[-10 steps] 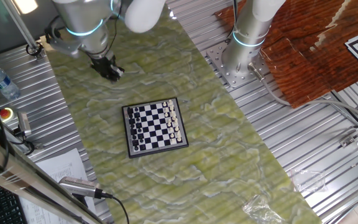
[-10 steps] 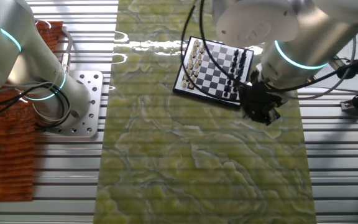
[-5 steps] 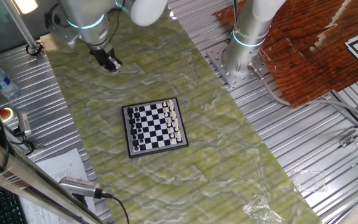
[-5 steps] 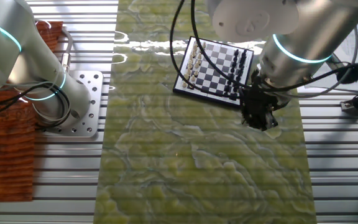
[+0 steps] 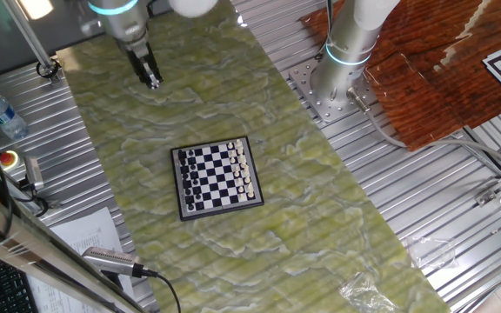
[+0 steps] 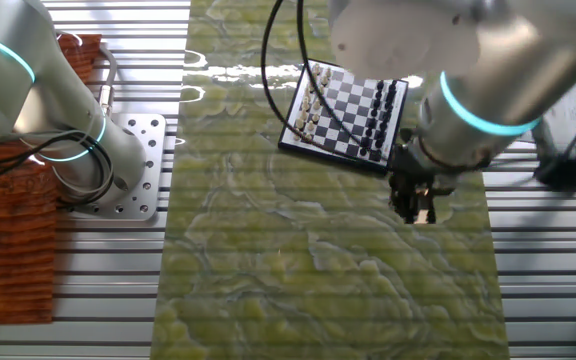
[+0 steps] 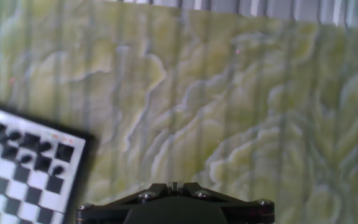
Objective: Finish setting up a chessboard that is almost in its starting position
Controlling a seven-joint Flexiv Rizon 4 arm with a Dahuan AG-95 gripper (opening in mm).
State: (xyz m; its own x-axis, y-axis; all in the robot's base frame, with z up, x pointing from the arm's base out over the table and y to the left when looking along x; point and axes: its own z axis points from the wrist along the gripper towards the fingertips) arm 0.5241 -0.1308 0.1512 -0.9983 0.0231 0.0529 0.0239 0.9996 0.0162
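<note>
- The gripper (image 5: 153, 81) hangs over the green mat (image 5: 233, 104), with its fingers pointing down at the cloth.
- The fingers look close together in both fixed views, but the views are too small to show the gap. The hand view shows that they are closed.
- I see nothing between the fingers in any view.
- In the hand view the dark fingers of the gripper show at the bottom edge; their tips meet at the middle.
- The board (image 5: 217, 176) lies flat on the mat, well apart from the fingers. In one fixed view it is below and to the right of them.
- In the other fixed view the board (image 6: 346, 101) is up and to the left of the gripper (image 6: 415, 207); its near corner is close to the wrist, but the fingers are off the board, over bare mat.
- In the hand view a corner of the board (image 7: 27, 168) is at the left, beside the fingers and not under them.
- Black pieces (image 6: 379, 105) stand along the board edge nearer the fingers, and white pieces (image 6: 314, 97) along the far edge.
- The pieces are too small to tell which squares are wrong.
</note>
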